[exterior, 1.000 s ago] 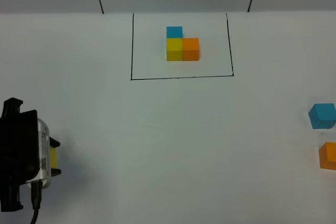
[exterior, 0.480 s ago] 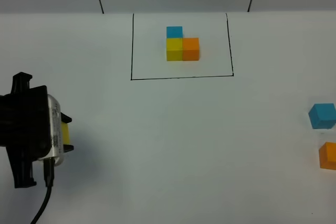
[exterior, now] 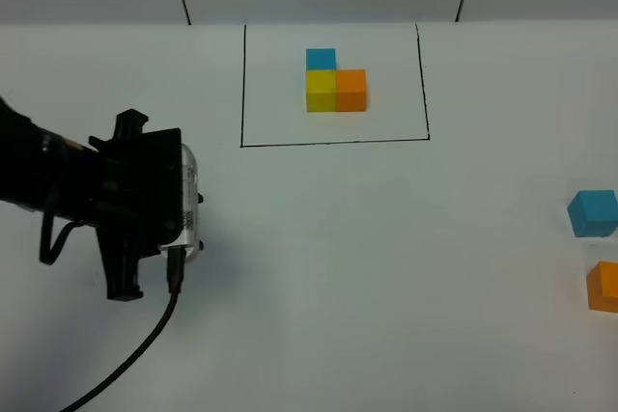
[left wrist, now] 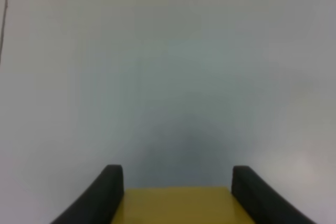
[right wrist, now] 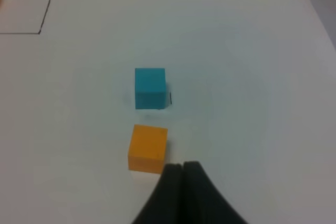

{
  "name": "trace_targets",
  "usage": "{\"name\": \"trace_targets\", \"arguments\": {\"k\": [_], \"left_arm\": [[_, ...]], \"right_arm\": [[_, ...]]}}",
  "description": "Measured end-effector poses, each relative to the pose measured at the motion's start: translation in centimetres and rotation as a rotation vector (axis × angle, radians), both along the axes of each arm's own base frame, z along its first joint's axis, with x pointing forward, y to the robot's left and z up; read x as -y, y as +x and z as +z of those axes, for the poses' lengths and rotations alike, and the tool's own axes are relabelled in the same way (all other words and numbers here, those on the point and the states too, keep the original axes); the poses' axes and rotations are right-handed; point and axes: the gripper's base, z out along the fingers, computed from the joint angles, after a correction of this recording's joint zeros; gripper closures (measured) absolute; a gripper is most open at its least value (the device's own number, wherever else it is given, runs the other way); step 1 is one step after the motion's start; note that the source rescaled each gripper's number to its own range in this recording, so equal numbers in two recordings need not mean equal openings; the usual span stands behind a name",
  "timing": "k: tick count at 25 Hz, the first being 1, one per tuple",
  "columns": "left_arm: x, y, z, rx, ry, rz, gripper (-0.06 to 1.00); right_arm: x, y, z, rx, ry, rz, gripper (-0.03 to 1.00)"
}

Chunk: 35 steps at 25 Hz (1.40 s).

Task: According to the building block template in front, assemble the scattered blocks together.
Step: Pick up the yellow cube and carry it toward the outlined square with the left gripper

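The building block template point(exterior: 333, 84) is a blue, yellow and orange L-shaped trio inside a black drawn rectangle at the back middle. My left gripper point(exterior: 193, 217) hovers over the table's left side, in front of and to the left of the frame. In the left wrist view it point(left wrist: 177, 174) is shut on the scattered yellow block point(left wrist: 178, 205). That block is hidden in the exterior view. The scattered blue block point(exterior: 592, 212) point(right wrist: 150, 87) and orange block point(exterior: 603, 286) point(right wrist: 148, 148) lie apart at the far right. My right gripper point(right wrist: 181, 179) is shut and empty, high above the table.
The black frame line point(exterior: 333, 142) runs between the template and the open white table point(exterior: 386, 258). The left arm's cable point(exterior: 135, 354) trails toward the front left. The table's right edge is well away from the blue and orange blocks.
My left arm has moved right and toward the back with the yellow block. The block showed at the gripper tip before and is now hidden in the exterior view.
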Motion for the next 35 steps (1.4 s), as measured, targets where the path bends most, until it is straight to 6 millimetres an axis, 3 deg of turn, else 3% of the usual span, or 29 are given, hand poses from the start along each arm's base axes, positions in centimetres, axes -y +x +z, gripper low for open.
{"name": "trace_targets", "arguments": {"k": [8, 14, 27, 35], "left_arm": [[3.8, 3.2, -2.1, -0.034, 0.016, -0.078, 0.4], [6.1, 5.1, -4.7, -0.086, 0.025, -0.105, 0.4], [7.5, 7.2, -8.6, -0.127, 0.051, -0.099, 0.4], [7.5, 7.9, -9.3, -0.067, 0.066, -0.103, 0.4]], "right_arm": [[0.0, 0.0, 0.0, 0.0, 0.0, 0.0, 0.97], [0.0, 0.0, 0.0, 0.0, 0.0, 0.0, 0.97], [0.0, 0.0, 0.0, 0.0, 0.0, 0.0, 0.97], [0.0, 0.0, 0.0, 0.0, 0.0, 0.0, 0.97]]}}
